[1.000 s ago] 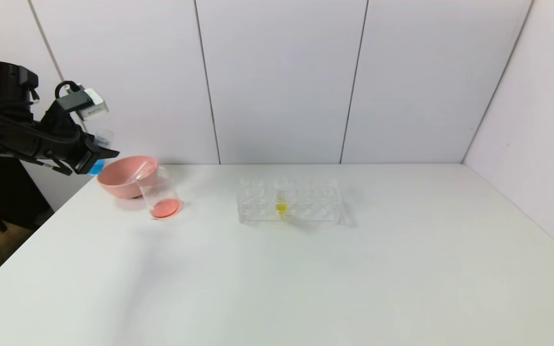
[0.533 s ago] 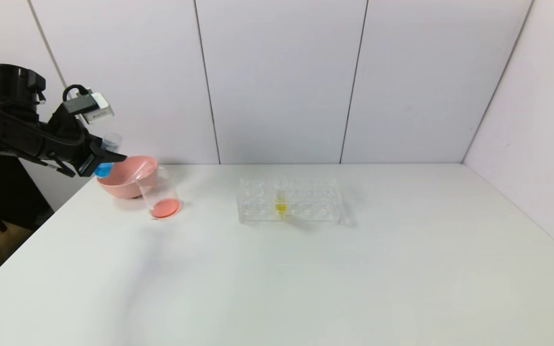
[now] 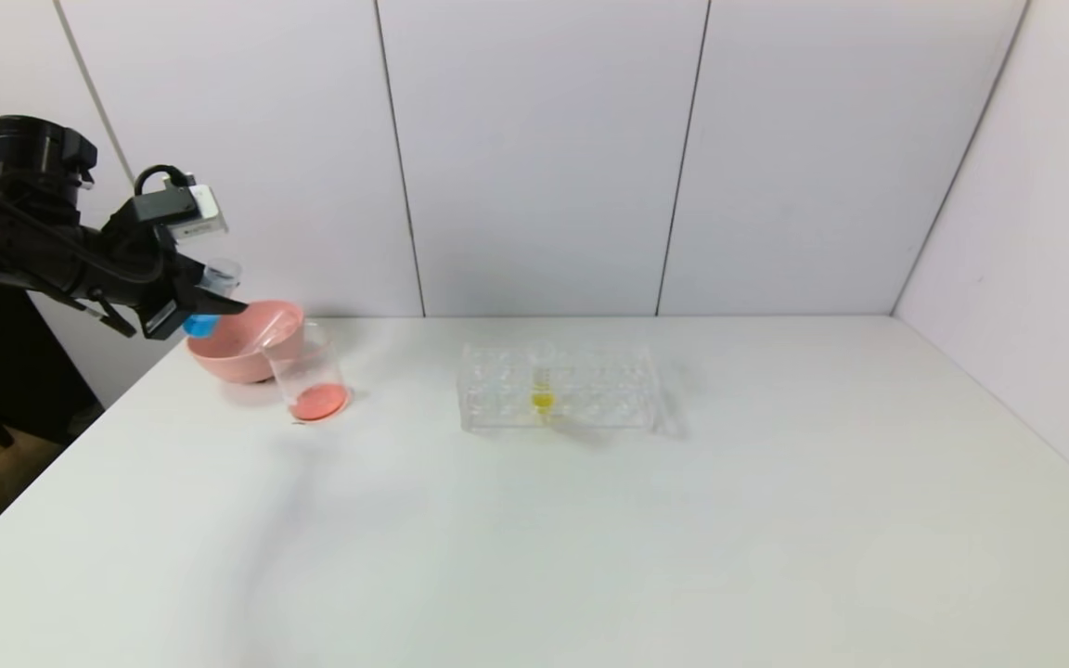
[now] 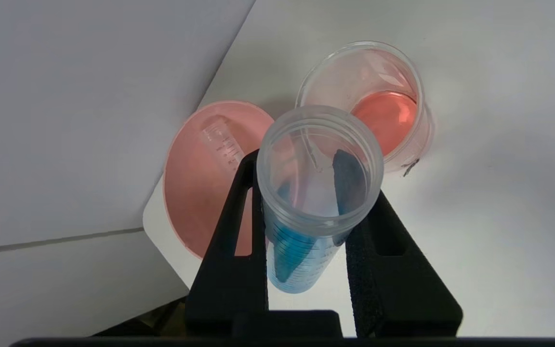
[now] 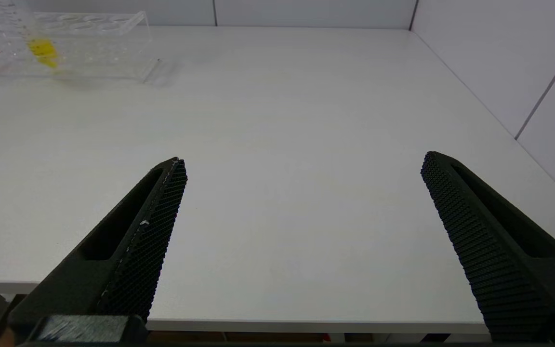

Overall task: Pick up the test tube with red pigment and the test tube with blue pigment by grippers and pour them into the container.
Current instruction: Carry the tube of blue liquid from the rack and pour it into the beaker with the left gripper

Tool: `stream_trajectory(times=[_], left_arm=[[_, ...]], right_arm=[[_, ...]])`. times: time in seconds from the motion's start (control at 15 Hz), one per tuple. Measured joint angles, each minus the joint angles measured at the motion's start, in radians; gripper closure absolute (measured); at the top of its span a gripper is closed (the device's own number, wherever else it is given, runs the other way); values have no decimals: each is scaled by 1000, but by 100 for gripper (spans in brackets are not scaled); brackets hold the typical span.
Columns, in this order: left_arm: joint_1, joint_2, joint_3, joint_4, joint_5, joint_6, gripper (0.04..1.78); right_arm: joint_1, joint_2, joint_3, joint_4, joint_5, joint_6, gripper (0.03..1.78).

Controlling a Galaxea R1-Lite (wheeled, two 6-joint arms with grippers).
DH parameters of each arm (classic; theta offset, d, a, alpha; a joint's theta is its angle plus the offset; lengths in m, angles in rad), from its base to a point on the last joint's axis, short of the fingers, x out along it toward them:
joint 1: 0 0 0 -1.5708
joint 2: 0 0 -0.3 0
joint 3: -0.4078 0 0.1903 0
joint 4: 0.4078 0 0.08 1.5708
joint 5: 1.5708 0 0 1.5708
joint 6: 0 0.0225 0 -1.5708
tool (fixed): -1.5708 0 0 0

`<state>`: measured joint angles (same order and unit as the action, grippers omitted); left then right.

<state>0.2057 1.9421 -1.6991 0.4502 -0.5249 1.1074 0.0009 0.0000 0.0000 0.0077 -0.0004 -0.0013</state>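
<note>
The test tube with blue pigment (image 4: 306, 207) sits clamped between the fingers of my left gripper (image 3: 205, 301), raised above the table's far left corner, over the near rim of the pink bowl (image 3: 236, 345). An empty clear tube (image 4: 220, 143) lies in that bowl. Just beside the bowl stands the container (image 3: 310, 376), red-orange liquid pooled in its bottom. My right gripper (image 5: 301, 166) hangs spread wide over the table's (image 3: 590, 520) near edge, holding nothing. The tube rack (image 3: 560, 388) carries one yellow tube (image 3: 542, 390).
</note>
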Motion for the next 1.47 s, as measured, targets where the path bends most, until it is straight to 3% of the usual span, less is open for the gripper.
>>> stream_trajectory(times=[0.8,1.07,1.47], left_arm=[[16,138,-255,242,2,291,135],[17,169,-287,254,23,328,135],[14,183,-289,248,124,342,135]], right_arm=[[0,0,0,0,0,0,4],[0,0,0,0,0,0,4],[0,0,0,0,0,0,4]])
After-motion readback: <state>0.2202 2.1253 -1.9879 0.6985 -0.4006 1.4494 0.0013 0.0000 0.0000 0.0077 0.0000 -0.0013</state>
